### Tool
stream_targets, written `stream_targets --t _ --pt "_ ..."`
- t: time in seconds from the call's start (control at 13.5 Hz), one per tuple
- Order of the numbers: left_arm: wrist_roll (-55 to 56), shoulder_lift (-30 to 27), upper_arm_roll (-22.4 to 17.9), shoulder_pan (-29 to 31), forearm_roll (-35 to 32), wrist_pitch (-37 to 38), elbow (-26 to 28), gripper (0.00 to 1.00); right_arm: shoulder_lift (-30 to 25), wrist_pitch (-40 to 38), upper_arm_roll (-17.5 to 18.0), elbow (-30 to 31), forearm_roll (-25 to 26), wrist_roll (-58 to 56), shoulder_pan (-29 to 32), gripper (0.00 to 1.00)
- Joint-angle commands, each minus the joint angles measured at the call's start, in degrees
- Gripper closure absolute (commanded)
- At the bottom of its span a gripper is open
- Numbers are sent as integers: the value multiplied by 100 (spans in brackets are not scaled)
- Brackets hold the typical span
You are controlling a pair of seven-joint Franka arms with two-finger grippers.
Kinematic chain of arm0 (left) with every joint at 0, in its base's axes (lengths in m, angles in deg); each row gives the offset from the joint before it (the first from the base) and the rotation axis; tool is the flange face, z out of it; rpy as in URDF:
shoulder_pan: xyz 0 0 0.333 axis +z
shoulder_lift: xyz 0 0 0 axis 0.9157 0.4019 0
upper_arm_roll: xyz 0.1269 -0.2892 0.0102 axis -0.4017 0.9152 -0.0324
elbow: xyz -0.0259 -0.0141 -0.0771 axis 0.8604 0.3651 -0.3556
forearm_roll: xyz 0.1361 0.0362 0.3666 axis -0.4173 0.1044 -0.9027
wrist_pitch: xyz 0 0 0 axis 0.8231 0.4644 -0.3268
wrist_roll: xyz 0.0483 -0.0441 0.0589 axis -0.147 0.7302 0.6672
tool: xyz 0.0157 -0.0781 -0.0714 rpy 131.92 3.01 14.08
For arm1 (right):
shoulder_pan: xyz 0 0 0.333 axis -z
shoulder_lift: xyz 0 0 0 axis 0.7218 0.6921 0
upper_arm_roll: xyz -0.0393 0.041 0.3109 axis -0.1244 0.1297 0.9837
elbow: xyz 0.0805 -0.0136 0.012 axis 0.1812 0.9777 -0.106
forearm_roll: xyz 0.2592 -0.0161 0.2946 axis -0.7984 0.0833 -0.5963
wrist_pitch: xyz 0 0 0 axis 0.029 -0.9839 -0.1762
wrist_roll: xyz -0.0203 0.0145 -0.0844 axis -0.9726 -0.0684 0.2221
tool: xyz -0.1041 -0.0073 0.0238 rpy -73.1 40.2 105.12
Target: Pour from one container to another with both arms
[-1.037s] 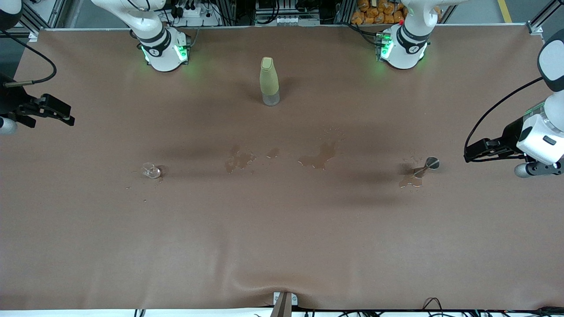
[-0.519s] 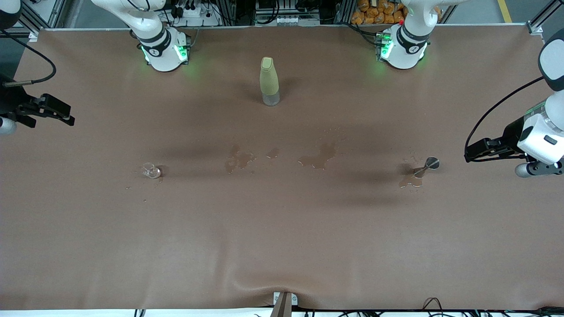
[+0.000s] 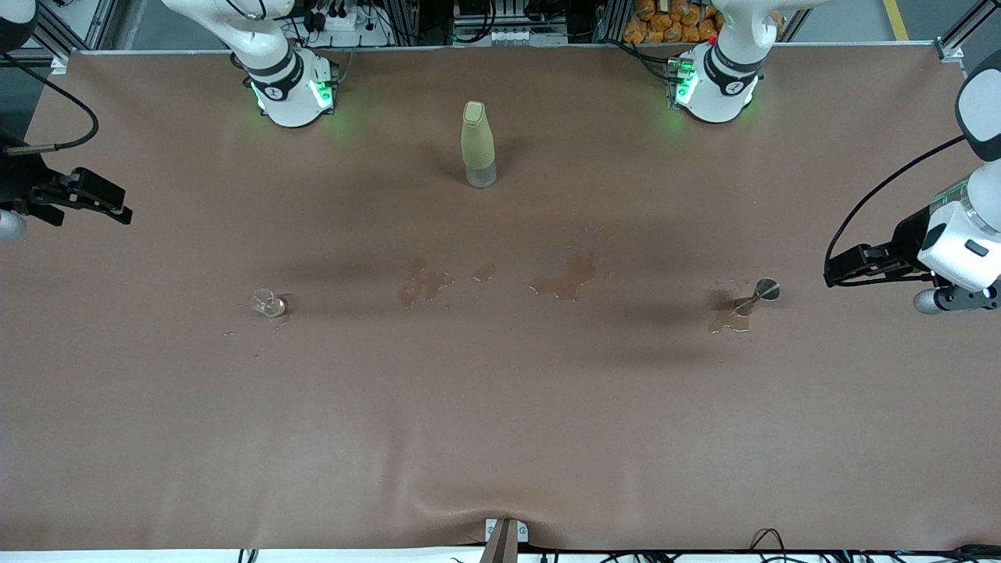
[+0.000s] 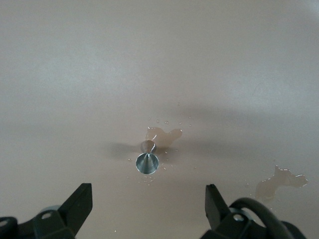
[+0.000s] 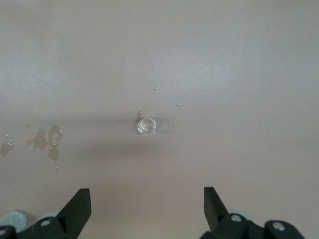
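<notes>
The small squat clear tumbler point(image 3: 267, 303) point(image 5: 147, 125) stands upright on the brown table toward the right arm's end. The tiny stemmed cone glass point(image 3: 757, 295) point(image 4: 147, 162) stands toward the left arm's end, beside a small wet patch. My right gripper point(image 3: 121, 207) point(image 5: 147, 201) hangs open and empty at its end of the table, well apart from the tumbler. My left gripper point(image 3: 830, 272) point(image 4: 148, 199) is open and empty too, a short way from the stemmed glass on the side toward the table's end. Both arms wait.
A tall yellow-green bottle point(image 3: 478, 145) stands mid-table, farther from the front camera than both glasses. Wet puddles point(image 3: 565, 277) point(image 3: 425, 283) lie on the table between the two glasses. Small droplets surround the tumbler.
</notes>
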Motion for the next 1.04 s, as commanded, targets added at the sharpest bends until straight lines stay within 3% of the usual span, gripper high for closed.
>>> stream_targets --t 0.0,0.96 --pt "-87 -70 -30 -18 63 101 -25 0 22 -40 32 -96 -69 121 42 0" --pt "-113 -105 -30 0 63 242 -25 0 22 -31 32 -105 -60 419 25 0"
